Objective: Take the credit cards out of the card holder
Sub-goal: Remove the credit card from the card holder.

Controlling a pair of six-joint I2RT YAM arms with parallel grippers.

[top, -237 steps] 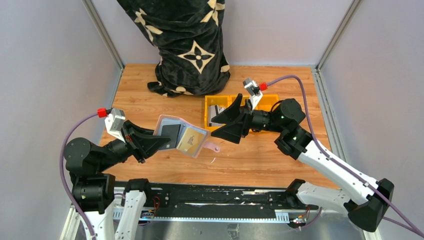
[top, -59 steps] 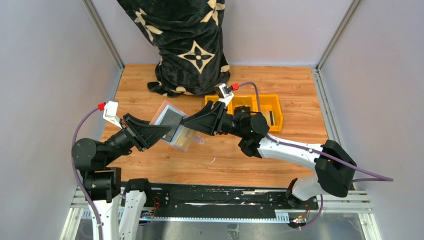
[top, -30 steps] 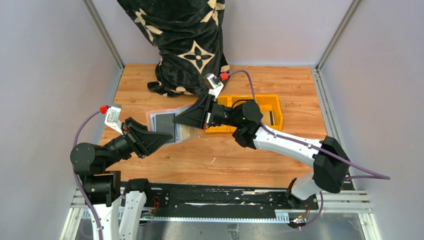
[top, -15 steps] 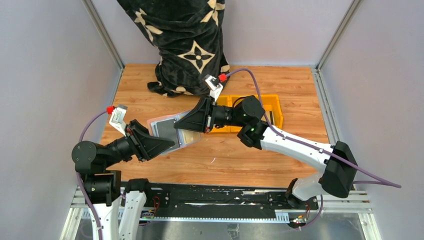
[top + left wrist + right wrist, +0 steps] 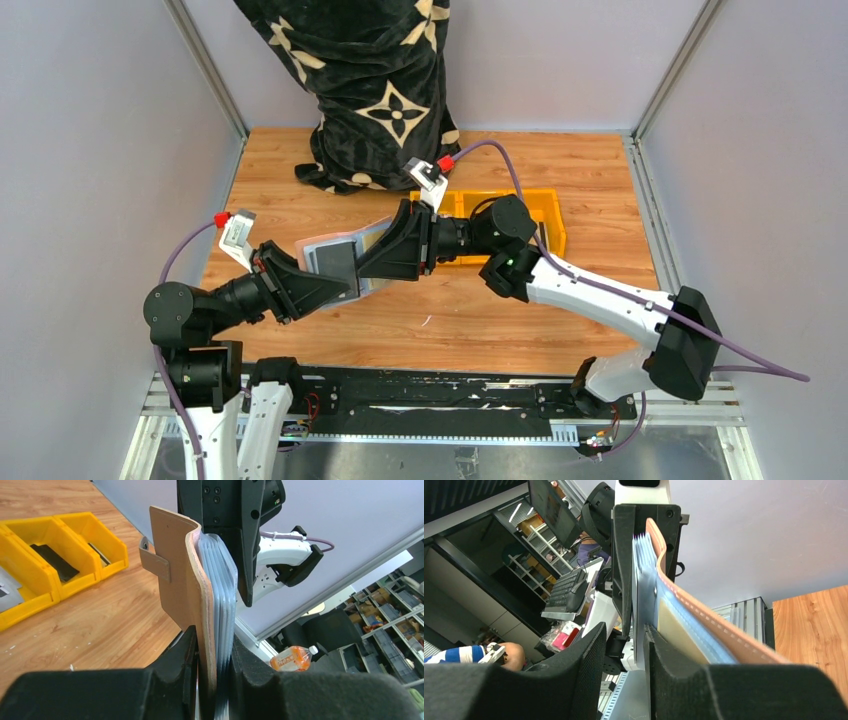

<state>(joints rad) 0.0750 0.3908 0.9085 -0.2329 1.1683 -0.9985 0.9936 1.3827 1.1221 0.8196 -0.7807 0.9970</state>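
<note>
The brown card holder (image 5: 330, 262) is held off the table, opened, its grey inner face up. My left gripper (image 5: 335, 285) is shut on its near end; in the left wrist view the brown cover (image 5: 175, 570) and the stack of pale blue plastic sleeves (image 5: 222, 580) stand edge-on between the left gripper's (image 5: 212, 640) jaws. My right gripper (image 5: 372, 262) is open at the holder's right end. In the right wrist view its jaws (image 5: 624, 630) straddle the edge of the pale blue sleeves. A gold-tan card (image 5: 674, 630) and the brown cover (image 5: 704, 620) lie outside the right finger.
A yellow three-compartment bin (image 5: 545, 215) stands behind the right arm, with black items in it; it also shows in the left wrist view (image 5: 15, 605). A black patterned cloth (image 5: 370, 80) hangs at the table's back. Bare wooden table (image 5: 480, 310) lies in front of both arms.
The right gripper came from the yellow bin to the card holder and has now slid down and left over its right end. The left gripper lowered the holder slightly.
</note>
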